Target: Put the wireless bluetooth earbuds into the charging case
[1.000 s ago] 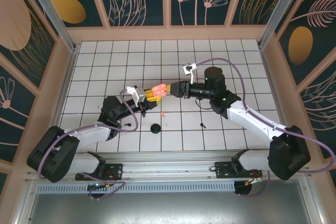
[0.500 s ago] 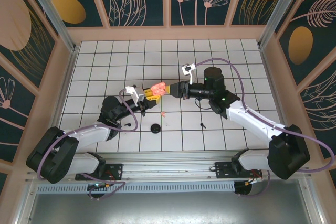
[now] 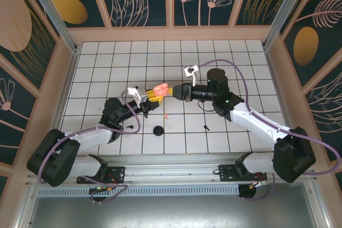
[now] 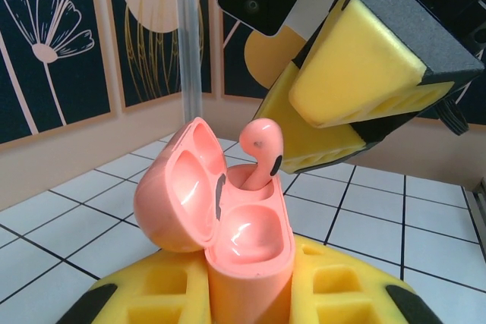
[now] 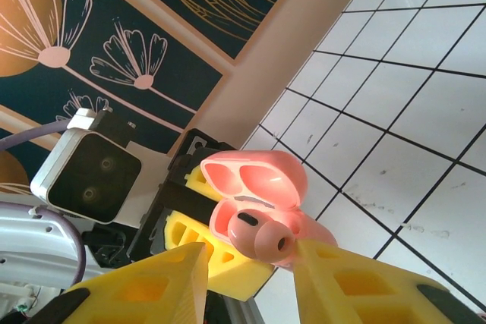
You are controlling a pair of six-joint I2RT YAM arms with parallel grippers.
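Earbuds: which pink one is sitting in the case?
The pink earbud standing stem-down in the open pink case, its head poking out. The other pink earbud lies loose on the white tiles.

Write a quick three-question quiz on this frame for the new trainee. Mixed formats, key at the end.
1. True or false: the case has its lid shut.
2. The pink earbud sits: A) flat on the tiles, B) upright with its stem in the case, C) in the lid.
3. Which gripper holds the case?
Key: 1 false; 2 B; 3 the left gripper.
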